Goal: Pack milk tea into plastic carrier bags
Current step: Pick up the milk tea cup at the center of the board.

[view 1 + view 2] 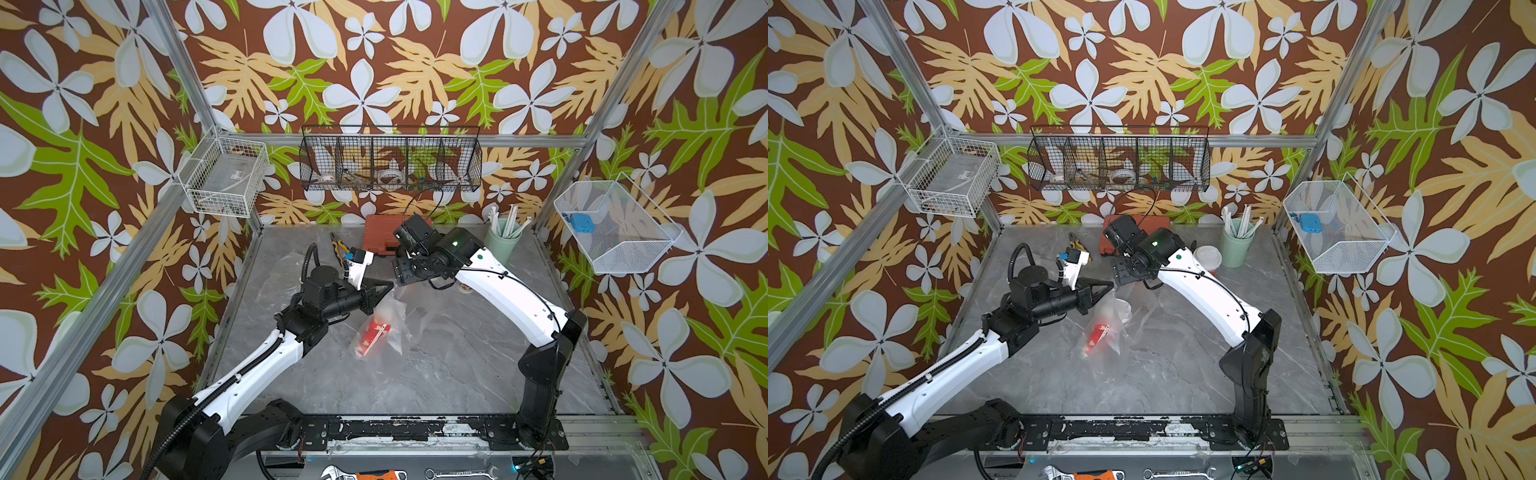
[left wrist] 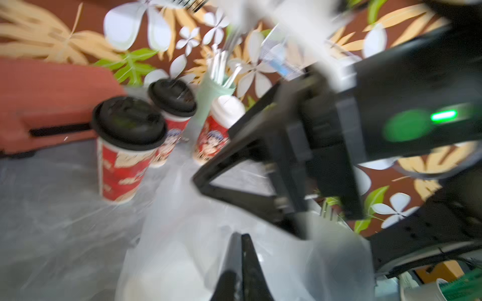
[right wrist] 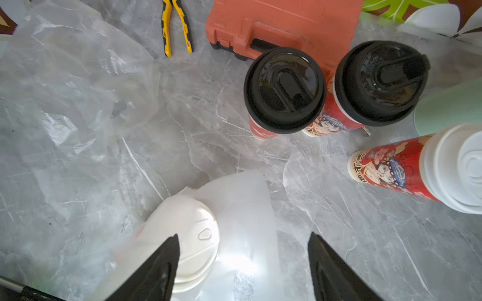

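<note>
One milk tea cup (image 1: pixel 370 336), red with a white lid (image 3: pixel 198 224), leans inside a clear plastic carrier bag (image 3: pixel 240 198) at the table's middle. My left gripper (image 2: pixel 241 237) is shut on that bag's upper edge (image 1: pixel 390 284), and the film hangs down from its tips. My right gripper (image 3: pixel 243 235) stands open just above the bagged cup with nothing between its fingers. Two black-lidded cups (image 3: pixel 285 90) (image 3: pixel 380 82) and a white-lidded cup (image 3: pixel 391 166) stand upright near the back. A second clear bag (image 3: pixel 65 91) lies crumpled on the table.
A red tool case (image 3: pixel 281 23) and yellow pliers (image 3: pixel 177 28) lie at the back of the table. A mint-green cup of white straws (image 1: pixel 503 241) stands at the back right. Wire baskets (image 1: pixel 390 160) hang on the walls, and wrenches (image 1: pixel 361 473) lie at the front edge.
</note>
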You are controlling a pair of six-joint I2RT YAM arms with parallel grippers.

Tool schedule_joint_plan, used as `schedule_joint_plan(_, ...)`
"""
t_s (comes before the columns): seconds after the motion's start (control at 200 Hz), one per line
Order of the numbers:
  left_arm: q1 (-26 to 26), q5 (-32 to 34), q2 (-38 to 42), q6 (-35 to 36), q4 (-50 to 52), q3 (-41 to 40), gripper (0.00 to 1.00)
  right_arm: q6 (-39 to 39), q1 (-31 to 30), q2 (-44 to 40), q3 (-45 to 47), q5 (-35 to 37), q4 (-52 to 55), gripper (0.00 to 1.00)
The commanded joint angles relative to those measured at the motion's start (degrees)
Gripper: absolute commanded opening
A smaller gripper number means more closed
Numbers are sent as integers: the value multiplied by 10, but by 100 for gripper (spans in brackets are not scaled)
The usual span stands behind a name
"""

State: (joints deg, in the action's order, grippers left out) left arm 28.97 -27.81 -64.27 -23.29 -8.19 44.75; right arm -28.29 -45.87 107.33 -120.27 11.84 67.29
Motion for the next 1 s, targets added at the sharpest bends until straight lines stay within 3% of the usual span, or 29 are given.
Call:
schedule_joint_plan(0.0, 0, 29, 21, 4, 28, -9, 0, -1, 2, -11, -14, -8, 7, 76)
schedule_joint_plan(0.25, 0, 16, 6, 4, 7, 34, 0, 5, 39, -48, -47, 12, 31, 75)
schedule_joint_plan(0.545, 0, -21, -15, -14, -10, 79, 0, 7, 95, -128, 28, 27, 20, 75)
schedule_joint_plan(0.991, 1, -54, 21, -20, -2, 22, 0, 8, 99, -145, 52, 30, 17, 74)
